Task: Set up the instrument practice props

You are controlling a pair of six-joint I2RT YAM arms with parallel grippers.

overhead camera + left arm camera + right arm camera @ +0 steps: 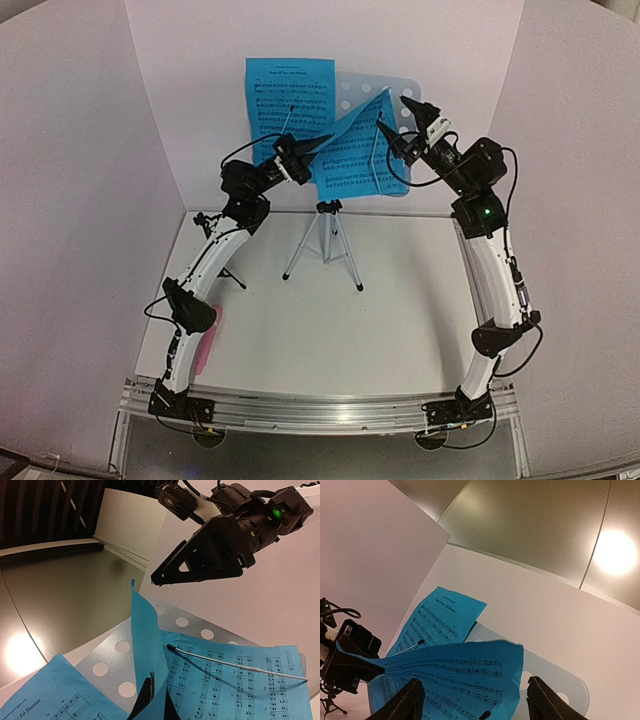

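The pale-blue perforated music stand (355,95) stands on its silver tripod (325,240) at the back centre. One blue page (290,95) rests flat on its left half. The second blue page (360,160) lies tilted on the right half, its left corner pulled forward. My left gripper (320,145) is shut on that corner, and the left wrist view shows the fingers (145,697) pinching the folded paper (240,685). My right gripper (408,122) is open at the page's upper right edge, with the curled page (460,665) between its spread fingers (412,702).
The pink object (208,345) lies at the left table edge, partly behind the left arm. The black tripod mic stand (232,275) stands behind that arm. A thin white retaining wire (235,662) crosses the right page. White walls enclose the table.
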